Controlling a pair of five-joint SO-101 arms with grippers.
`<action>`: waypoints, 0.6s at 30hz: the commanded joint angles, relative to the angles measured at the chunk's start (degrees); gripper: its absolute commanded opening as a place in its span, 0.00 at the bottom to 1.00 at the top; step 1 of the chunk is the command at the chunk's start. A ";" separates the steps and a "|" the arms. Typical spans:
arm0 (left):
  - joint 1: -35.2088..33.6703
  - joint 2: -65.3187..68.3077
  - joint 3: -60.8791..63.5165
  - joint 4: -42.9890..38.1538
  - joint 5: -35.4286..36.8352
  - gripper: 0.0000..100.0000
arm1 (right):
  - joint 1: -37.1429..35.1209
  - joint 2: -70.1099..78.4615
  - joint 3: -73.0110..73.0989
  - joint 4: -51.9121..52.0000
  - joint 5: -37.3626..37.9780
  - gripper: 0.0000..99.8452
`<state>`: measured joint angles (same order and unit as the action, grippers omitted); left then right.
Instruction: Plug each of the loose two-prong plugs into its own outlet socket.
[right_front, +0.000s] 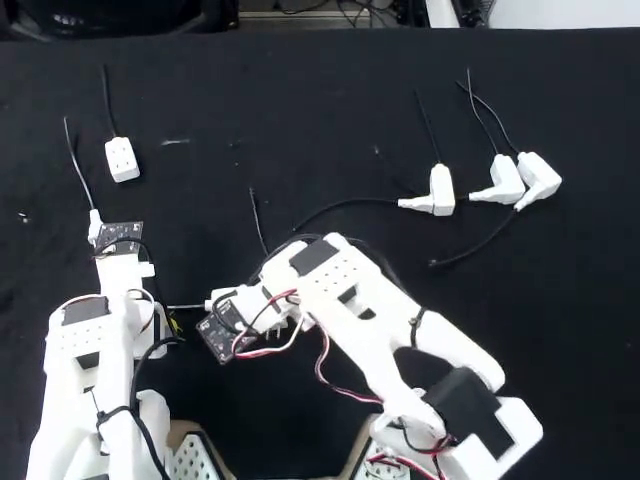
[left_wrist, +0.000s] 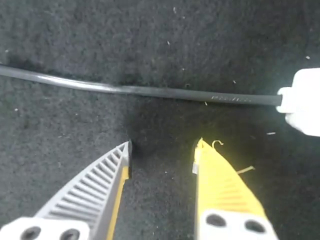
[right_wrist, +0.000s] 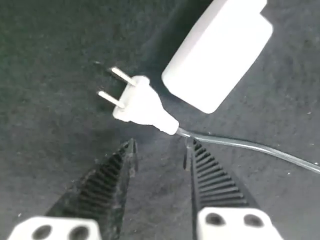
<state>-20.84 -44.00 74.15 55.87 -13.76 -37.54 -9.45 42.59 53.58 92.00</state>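
Note:
In the right wrist view a white two-prong plug (right_wrist: 141, 106) lies on the black cloth, its pale cable (right_wrist: 250, 146) trailing away. A white block (right_wrist: 217, 52) rests just beyond it. My right gripper (right_wrist: 161, 143) is open, its tips just short of the plug's cable end. My left gripper (left_wrist: 162, 145) is open too, and a black cable (left_wrist: 125, 89) runs across in front of its tips to a white piece (left_wrist: 305, 102). In the high view the left arm (right_front: 95, 340) is at the near left by a small white piece (right_front: 95, 215). The right arm (right_front: 340, 290) bends over the table's middle.
A white outlet socket (right_front: 122, 158) with a thin cord lies at the far left. Three white pieces (right_front: 440, 190) (right_front: 505, 180) (right_front: 538, 178) with cords sit at the far right. Loose black cables (right_front: 345, 205) cross the black cloth between them.

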 joint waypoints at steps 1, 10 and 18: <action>0.84 -0.62 -0.57 0.53 0.09 0.21 | -1.67 -2.86 -0.13 -0.88 -0.62 0.14; 0.84 -0.62 -0.48 0.53 0.09 0.21 | -3.69 1.01 2.59 -7.38 -2.46 0.14; 0.84 -0.62 -0.48 0.53 0.09 0.21 | -3.78 9.89 2.33 -12.04 -2.46 0.14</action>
<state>-20.84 -44.00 74.15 55.87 -13.76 -40.35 -1.27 45.67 43.38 90.15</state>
